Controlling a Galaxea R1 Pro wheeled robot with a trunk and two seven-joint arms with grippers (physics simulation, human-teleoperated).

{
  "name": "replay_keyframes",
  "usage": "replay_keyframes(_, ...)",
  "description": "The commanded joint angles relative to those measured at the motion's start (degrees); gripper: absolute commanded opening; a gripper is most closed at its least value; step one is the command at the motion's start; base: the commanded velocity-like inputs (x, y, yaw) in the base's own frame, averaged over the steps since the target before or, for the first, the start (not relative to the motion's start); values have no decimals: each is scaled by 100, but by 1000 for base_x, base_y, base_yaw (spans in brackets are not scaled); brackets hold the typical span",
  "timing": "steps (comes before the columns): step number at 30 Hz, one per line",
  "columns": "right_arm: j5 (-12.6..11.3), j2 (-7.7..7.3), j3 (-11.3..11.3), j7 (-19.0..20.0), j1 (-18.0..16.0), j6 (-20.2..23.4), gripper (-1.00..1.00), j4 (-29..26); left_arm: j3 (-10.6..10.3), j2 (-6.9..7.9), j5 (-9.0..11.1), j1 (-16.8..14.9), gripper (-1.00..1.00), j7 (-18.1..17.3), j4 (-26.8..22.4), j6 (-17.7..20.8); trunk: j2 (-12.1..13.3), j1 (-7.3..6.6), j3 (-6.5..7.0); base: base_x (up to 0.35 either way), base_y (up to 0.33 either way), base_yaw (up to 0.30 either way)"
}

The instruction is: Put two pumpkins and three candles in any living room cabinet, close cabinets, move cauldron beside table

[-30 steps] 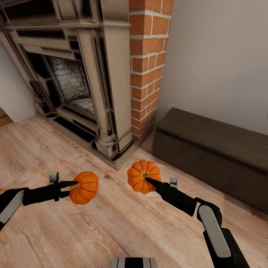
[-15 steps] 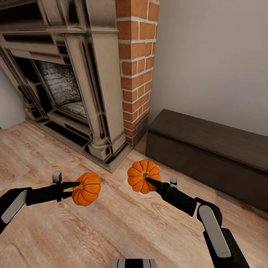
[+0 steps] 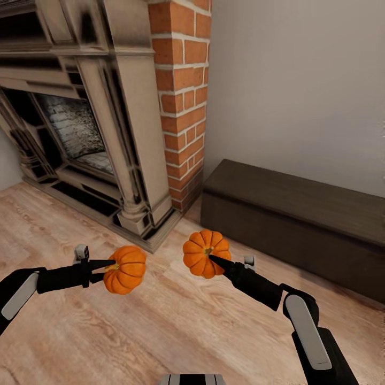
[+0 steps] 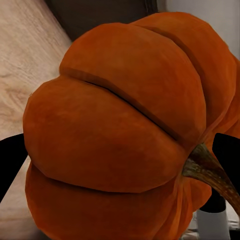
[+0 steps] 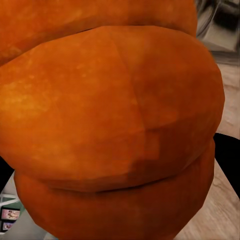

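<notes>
Light wood plank floor (image 3: 160,321). Stone fireplace (image 3: 80,123) at left, brick column (image 3: 179,96) beside it. Plain grey wall (image 3: 299,80) behind.

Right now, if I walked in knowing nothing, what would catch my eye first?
Two bright orange pumpkins, held above the wooden floor: the left pumpkin in the left claw, the right pumpkin in the right claw. Behind them stand a big stone fireplace with a red brick column, and a long dark cabinet, closed, along the wall at right.
</notes>
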Motion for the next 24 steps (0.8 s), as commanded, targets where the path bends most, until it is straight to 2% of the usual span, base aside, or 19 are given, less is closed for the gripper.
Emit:
replay_keyframes(1, 14, 7, -18, 32, -4, 39, -100, 3, -15, 4, 20, -4, -100, -24, 1, 28, -2, -1, 4, -17, 0, -134)
replay_keyframes(12, 14, 7, -15, 32, -4, 39, -100, 9, -13, -2, 20, -4, -100, -35, -22, 28, -2, -1, 92, -106, 0, -134)
replay_keyframes(24, 14, 7, -30, 32, -4, 39, -100, 9, -2, -6, 20, -4, -100, -42, -147, 28, -2, -1, 188, -13, 0, -134)
